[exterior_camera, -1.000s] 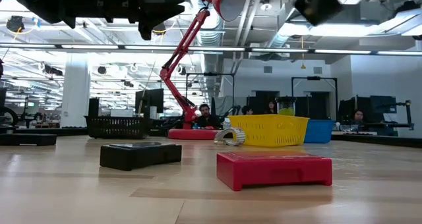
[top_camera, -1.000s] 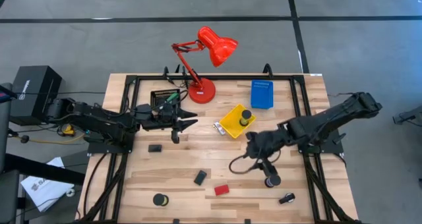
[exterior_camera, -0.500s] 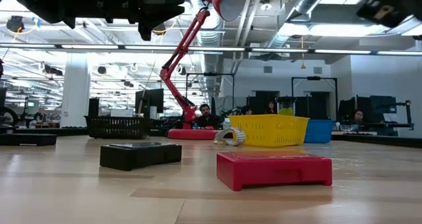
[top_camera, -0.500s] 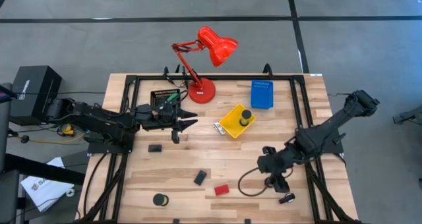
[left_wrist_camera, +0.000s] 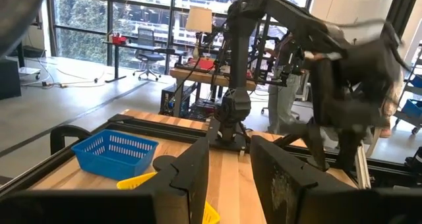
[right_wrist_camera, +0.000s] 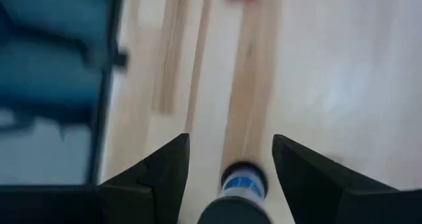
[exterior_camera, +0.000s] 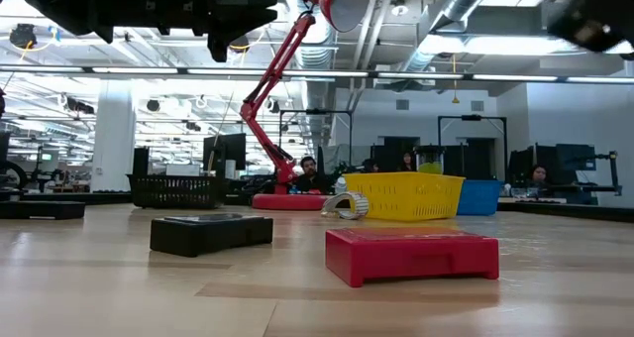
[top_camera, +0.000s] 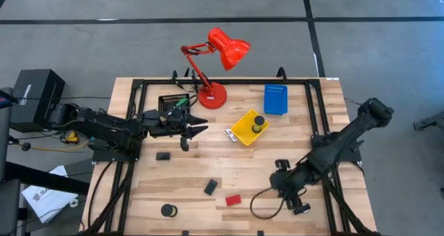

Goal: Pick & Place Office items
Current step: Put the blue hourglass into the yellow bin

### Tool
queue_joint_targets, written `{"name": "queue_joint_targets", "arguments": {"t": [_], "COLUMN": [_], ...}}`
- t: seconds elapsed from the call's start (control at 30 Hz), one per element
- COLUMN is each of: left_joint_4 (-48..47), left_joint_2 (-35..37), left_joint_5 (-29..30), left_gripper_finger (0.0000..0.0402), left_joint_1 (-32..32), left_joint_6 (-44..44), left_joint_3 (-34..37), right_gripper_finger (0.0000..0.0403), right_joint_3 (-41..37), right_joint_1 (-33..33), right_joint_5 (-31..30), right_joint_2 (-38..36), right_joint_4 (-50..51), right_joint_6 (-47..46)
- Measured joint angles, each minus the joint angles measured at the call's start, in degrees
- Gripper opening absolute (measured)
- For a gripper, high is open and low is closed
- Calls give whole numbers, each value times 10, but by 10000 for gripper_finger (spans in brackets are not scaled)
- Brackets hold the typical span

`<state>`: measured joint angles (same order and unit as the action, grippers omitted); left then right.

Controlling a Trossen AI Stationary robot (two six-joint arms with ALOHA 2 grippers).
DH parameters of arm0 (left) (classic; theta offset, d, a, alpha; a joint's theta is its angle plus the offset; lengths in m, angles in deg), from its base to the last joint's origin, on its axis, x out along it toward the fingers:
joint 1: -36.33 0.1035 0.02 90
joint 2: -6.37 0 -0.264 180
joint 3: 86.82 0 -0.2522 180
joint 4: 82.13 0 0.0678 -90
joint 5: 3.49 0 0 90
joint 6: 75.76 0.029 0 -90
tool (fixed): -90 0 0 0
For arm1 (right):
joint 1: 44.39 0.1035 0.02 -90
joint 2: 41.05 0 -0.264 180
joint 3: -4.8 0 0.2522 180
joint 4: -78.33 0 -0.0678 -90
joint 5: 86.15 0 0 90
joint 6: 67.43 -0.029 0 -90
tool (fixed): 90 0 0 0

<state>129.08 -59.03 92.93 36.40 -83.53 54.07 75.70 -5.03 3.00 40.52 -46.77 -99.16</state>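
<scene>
From above, the right gripper (top_camera: 297,196) was low over the near right part of the table (top_camera: 257,168), close to a small dark item (top_camera: 302,209) that lay on the wood. The left gripper (top_camera: 196,128) hovered beside the black tray (top_camera: 172,103), near the base of the red lamp (top_camera: 220,55). A tape roll (top_camera: 168,210), a black block (top_camera: 210,187), a red block (top_camera: 233,200) and another black block (top_camera: 163,155) lay well apart on the table. A cylinder (top_camera: 258,121) stood in the yellow tray (top_camera: 244,130).

At table height, the red block (exterior_camera: 411,254) and a black block (exterior_camera: 210,231) rested on the wood.

In the left wrist view, the fingers (left_wrist_camera: 191,178) stood a little apart and nothing was between them.

In the right wrist view, the fingers (right_wrist_camera: 158,171) stood wide apart, with a round item with a blue label (right_wrist_camera: 241,182) lying in the gap. I cannot tell if they touched it.
</scene>
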Motion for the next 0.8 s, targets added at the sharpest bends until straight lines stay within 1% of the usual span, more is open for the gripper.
{"name": "queue_joint_targets", "arguments": {"t": [0.07, 0.27, 0.37, 0.43, 0.6, 0.67, 0.8], "left_joint_4": [0, 1, 1, 1, 1, 1, 1], "left_joint_2": [0, 0, 0, 0, 0, 0, 0], "left_joint_5": [0, -2, -2, -2, -2, -2, -2], "left_gripper_finger": [108, 108, 108, 108, 108, 108, 108], "left_joint_1": [0, 0, 0, 0, 0, 0, 0], "left_joint_6": [0, 0, 0, 0, 0, 0, 0], "left_joint_3": [0, 0, 0, 0, 0, 0, 0], "right_gripper_finger": [207, 198, 197, 198, 219, 230, 247], "right_joint_3": [6, 41, 58, 60, 65, 65, 65], "right_joint_1": [1, 2, 4, 6, 9, 10, 12], "right_joint_5": [24, 25, 26, 26, 29, 39, 55], "right_joint_2": [29, 84, 97, 110, 130, 134, 133], "right_joint_4": [30, 80, 126, 138, 145, 146, 180], "right_joint_6": [19, 19, 17, 10, 2, 2, -18]}}
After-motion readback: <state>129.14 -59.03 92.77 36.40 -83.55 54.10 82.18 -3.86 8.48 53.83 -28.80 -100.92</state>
